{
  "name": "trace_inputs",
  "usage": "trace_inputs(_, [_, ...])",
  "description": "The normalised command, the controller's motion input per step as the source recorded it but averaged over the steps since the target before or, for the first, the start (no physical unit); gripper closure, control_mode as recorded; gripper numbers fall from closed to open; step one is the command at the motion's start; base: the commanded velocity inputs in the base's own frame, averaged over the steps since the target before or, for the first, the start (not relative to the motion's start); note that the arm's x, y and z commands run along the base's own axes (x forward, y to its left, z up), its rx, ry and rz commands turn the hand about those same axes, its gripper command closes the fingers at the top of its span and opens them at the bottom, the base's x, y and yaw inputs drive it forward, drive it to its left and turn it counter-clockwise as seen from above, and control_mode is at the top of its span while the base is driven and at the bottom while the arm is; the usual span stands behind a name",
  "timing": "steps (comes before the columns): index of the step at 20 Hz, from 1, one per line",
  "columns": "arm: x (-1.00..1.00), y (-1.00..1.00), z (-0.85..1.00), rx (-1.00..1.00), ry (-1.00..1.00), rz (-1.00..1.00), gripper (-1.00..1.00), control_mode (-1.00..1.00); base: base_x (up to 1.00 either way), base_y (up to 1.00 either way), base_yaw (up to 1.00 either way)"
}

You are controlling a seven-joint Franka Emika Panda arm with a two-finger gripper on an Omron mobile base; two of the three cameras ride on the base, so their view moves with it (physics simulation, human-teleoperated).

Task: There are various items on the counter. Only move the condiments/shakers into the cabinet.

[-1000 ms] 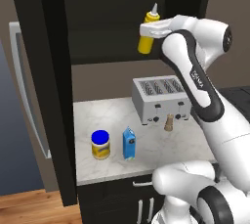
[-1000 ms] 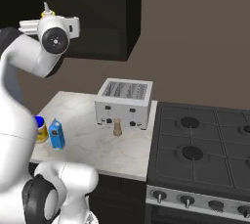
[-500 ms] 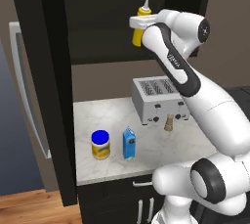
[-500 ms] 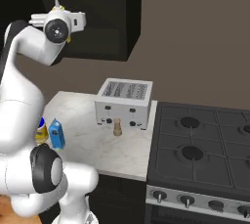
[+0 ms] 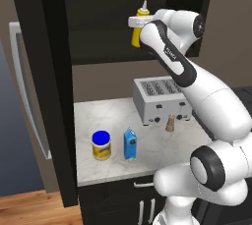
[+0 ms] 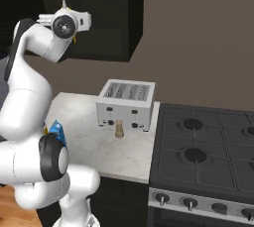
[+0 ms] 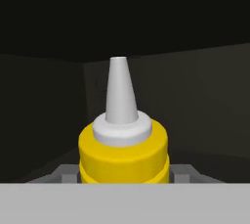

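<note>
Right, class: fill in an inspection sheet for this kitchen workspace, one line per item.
Surface: white marble counter, dry and tidy.
Job's things: yellow squeeze bottle upright, held at the cabinet opening; tan shaker before the toaster; blue-lidded jar near the front edge.
Clutter: silver toaster; blue carton beside the jar.
Grippers: gripper shut on the bottle.
Cables: nothing seen.
Surroundings: stove right of the counter.
</note>
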Motion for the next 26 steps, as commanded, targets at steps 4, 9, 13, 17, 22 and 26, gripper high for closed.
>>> trace_inputs(4, [0.0,-0.04,-0.33,0.0,0.0,0.0,1.0,-1.0,0.0,0.0,0.0])
trace_inputs(9, [0.09,0.0,-0.07,0.0,0.0,0.0,1.0,-1.0,0.0,0.0,0.0])
trace_inputs(13, [0.43,0.0,0.0,0.0,0.0,-0.02,1.0,-1.0,0.0,0.0,0.0])
trace_inputs(17, [0.6,0.0,0.0,0.0,0.02,-0.04,1.0,-1.0,0.0,0.0,0.0])
trace_inputs(22, [0.56,0.0,-0.13,0.0,0.02,-0.04,1.0,-1.0,0.0,0.0,0.0])
trace_inputs(26, [0.37,0.0,-0.21,0.0,0.01,-0.01,1.0,-1.0,0.0,0.0,0.0])
